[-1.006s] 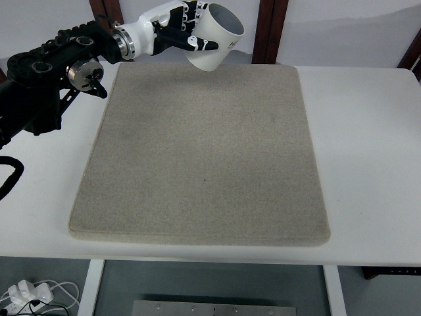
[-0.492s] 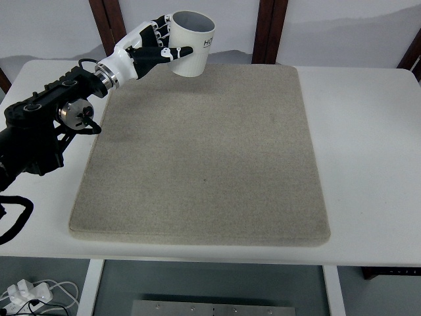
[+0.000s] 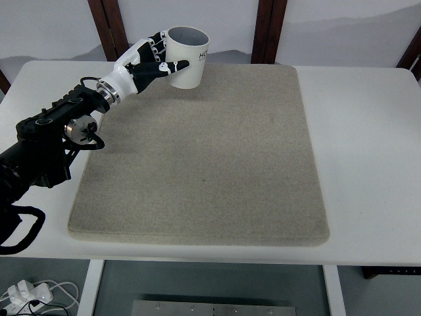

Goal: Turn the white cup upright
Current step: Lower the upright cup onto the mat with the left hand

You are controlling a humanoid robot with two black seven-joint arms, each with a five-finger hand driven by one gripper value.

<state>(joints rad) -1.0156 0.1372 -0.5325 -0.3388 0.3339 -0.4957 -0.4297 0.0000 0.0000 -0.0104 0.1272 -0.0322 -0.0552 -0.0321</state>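
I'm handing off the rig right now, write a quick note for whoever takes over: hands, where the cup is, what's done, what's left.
Left hand: shut on the white cup, fingers wrapped round its side.
Right hand: not in view.
White cup: at the far edge of the grey mat, a little left of the middle, mouth facing up, looking about upright. Whether its base touches the mat cannot be told from this view.
Done: cup looks turned mouth-up.
Left: make sure it's set down on the mat, open the hand, pull the arm back.
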